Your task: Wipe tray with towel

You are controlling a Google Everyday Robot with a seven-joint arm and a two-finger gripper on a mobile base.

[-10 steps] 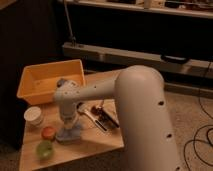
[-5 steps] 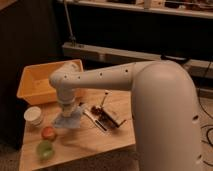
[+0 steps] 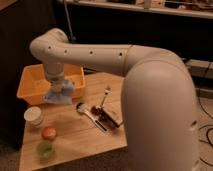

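I hold my gripper [image 3: 58, 83] over the table just in front of the rectangular orange-yellow plastic tray [image 3: 29, 86], fingers clenched on the pale blue-grey cloth towel [image 3: 59, 95] (dangling, crumpled).

"What carries everything?"

"A small light-brown wooden table [image 3: 75, 142]. A large rectangular orange-yellow plastic tray [image 3: 29, 86] sits on its far left corner."

"And nearer the front?"

"On the left there's a small white cup [image 3: 34, 116], then a small round orange object [image 3: 48, 133], then a round green one [image 3: 45, 149]. Each stands apart from the others."

"The middle?"

"A long-handled utensil with a pale round head [image 3: 81, 107], beside a dark cluster of tools [image 3: 109, 118], possibly a brush among them."

"The gripper [image 3: 58, 84]?"

"Over the table just in front of the tray, closed on the soft pale blue-grey towel [image 3: 59, 95], which hangs from it."
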